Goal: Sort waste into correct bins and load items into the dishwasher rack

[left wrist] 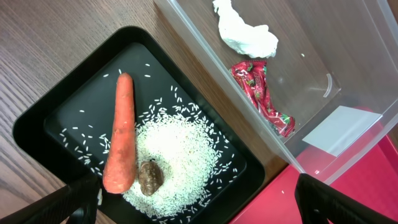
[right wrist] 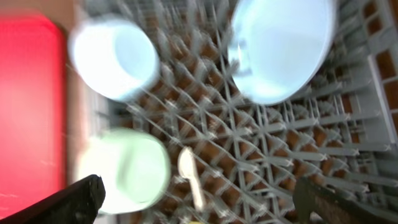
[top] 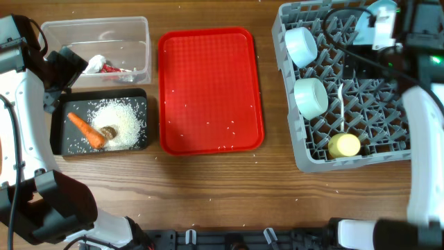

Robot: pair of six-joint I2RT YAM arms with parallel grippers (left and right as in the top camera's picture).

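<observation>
The clear tub (top: 94, 31) holds a crumpled white tissue (left wrist: 245, 31) and a red wrapper (left wrist: 261, 96). The black tray (top: 62, 111) holds the carrot (left wrist: 121, 134), rice (left wrist: 180, 155) and a brown scrap (left wrist: 149, 176). My left gripper (left wrist: 208, 208) is open and empty above the black tray's edge; in the overhead view it (top: 64, 69) sits at the tub's left end. The grey rack (top: 347, 90) holds a light blue bowl (top: 300, 45), a green bowl (top: 310, 97), a yellow cup (top: 344, 146), a white spoon (right wrist: 189, 174) and a light blue plate (right wrist: 283, 46). My right gripper (right wrist: 199, 205) is open and empty above the rack.
A flat red tray (top: 208, 90) with a few stray rice grains lies between the bins and the rack. The right arm (top: 416, 111) runs along the rack's right side. The right wrist view is blurred.
</observation>
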